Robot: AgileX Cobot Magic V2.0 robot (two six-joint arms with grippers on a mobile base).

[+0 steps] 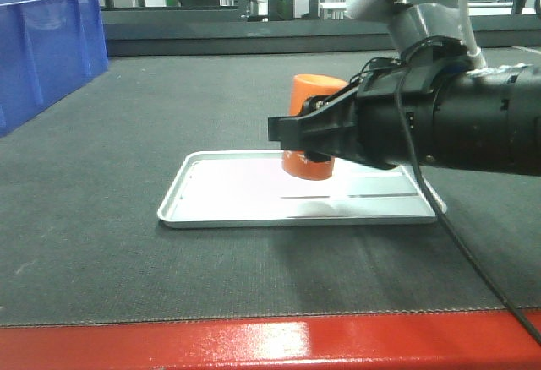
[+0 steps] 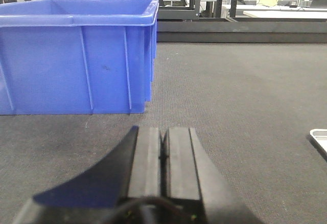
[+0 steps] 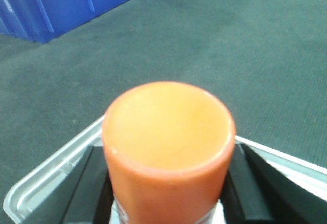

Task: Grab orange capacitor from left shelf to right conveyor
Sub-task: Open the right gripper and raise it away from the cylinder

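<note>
Right fingers (image 3: 91, 185) grip the orange capacitor (image 3: 168, 132) over the tray (image 1: 221, 194).

Open belt (image 1: 118, 260) runs wide across the lower left of the frame; the blue bin (image 1: 42, 49) blocks the upper left, the right arm (image 1: 473, 121) fills the right.

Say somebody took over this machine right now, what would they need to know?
Right gripper: shut on the orange cylinder.
Left gripper: shut, empty, over the belt near the blue bin.
The cylinder is over the silver tray on the belt; touching it or not, I cannot tell.
Done: cylinder brought to the belt.
Left: set it down, let go, pull back.
</note>
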